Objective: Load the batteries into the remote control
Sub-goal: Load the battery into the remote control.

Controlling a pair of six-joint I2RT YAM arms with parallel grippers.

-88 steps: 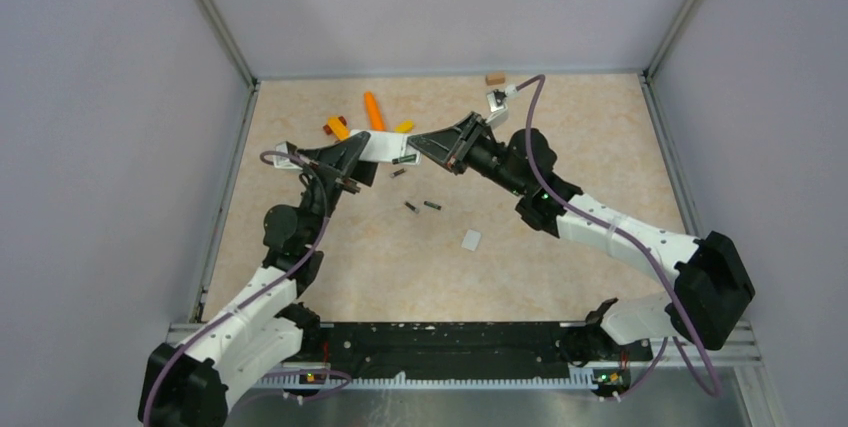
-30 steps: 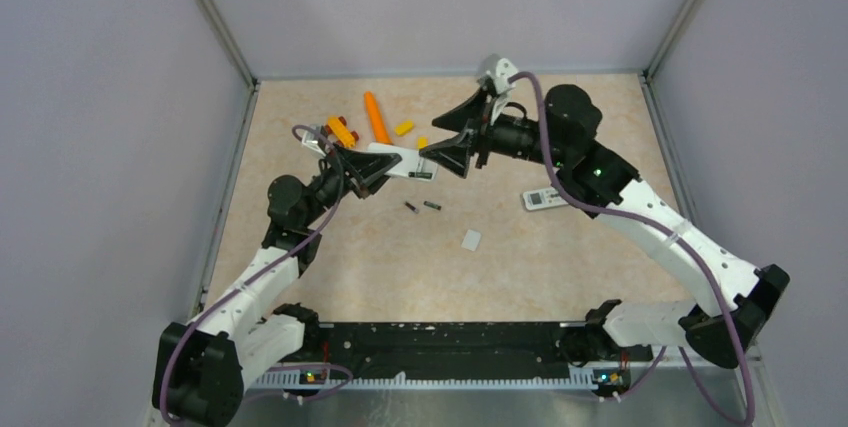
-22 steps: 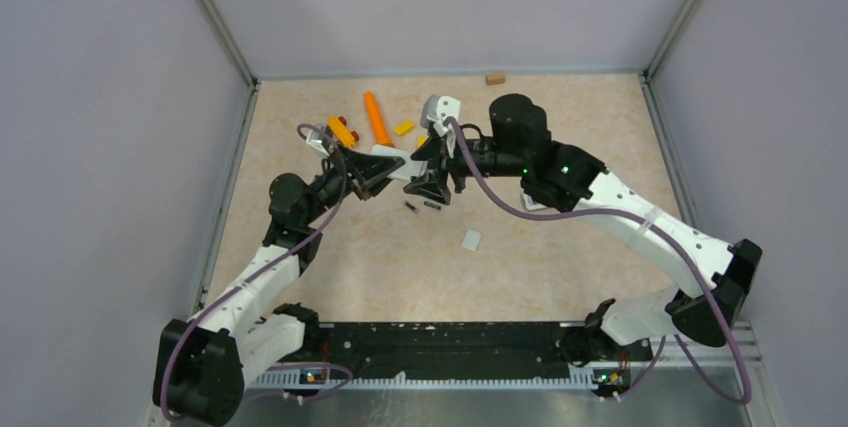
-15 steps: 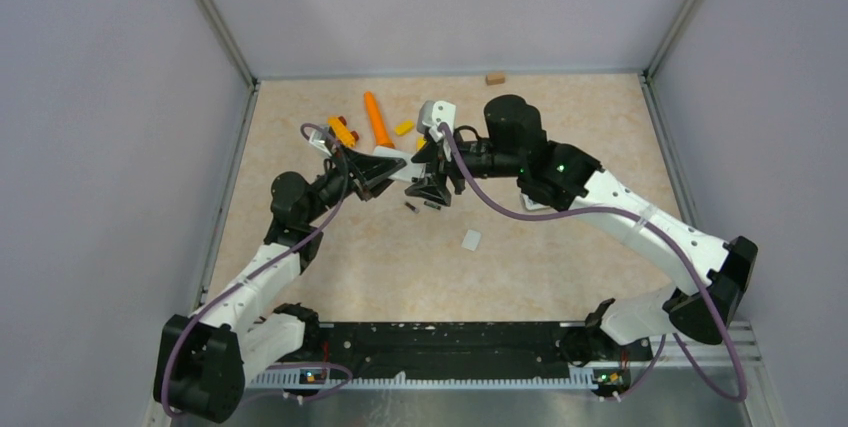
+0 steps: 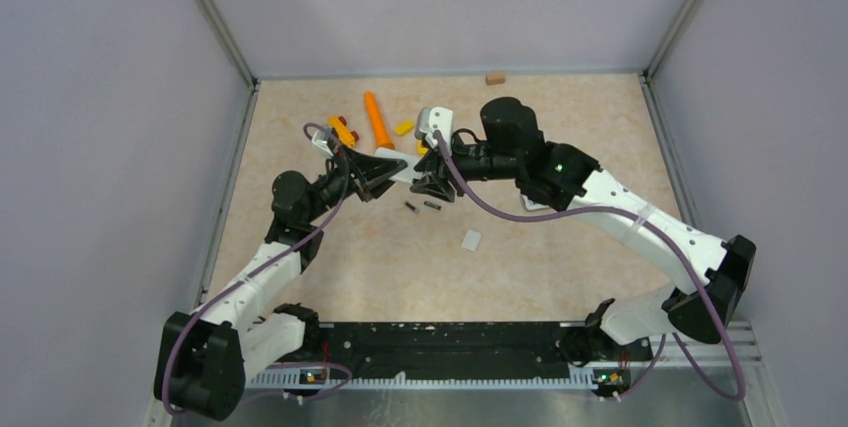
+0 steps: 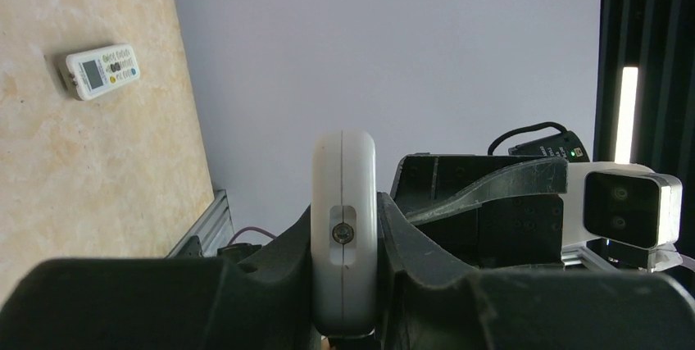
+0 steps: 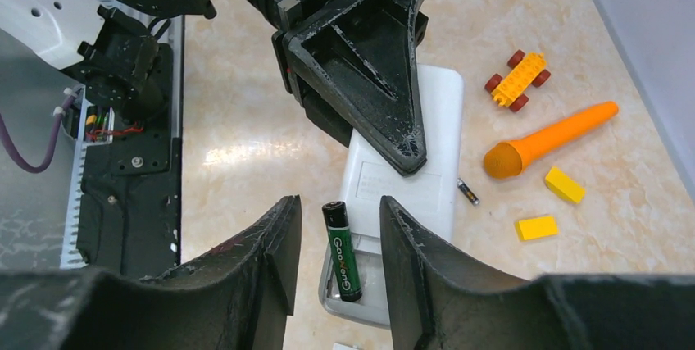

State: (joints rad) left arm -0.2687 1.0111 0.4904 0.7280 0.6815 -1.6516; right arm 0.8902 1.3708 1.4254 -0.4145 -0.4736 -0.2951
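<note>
My left gripper point(image 5: 385, 169) is shut on the white remote control point(image 5: 408, 169), clamping it edgewise point(image 6: 343, 235) above the table. In the right wrist view the remote point(image 7: 434, 178) shows its back, with the battery bay open. A green and black battery point(image 7: 342, 252) lies with its lower end in that bay and its top over the rim. My right gripper point(image 7: 338, 206) straddles this battery, open, with a gap on each side. Two batteries point(image 5: 410, 208) point(image 5: 432, 206) lie on the table below the remote, and one point(image 7: 467, 192) shows beside it.
A small white cover point(image 5: 471, 239) lies nearer the arms. Behind the remote are an orange toy point(image 5: 375, 117), a yellow toy car point(image 5: 342, 131) and yellow blocks point(image 5: 404, 128). A brown block point(image 5: 494, 78) sits at the back wall. A second remote point(image 6: 102, 71) lies on the table.
My right arm swung left and down from the remote's far end to over its battery bay, and its jaws narrowed around the battery. The left gripper kept holding the remote.
</note>
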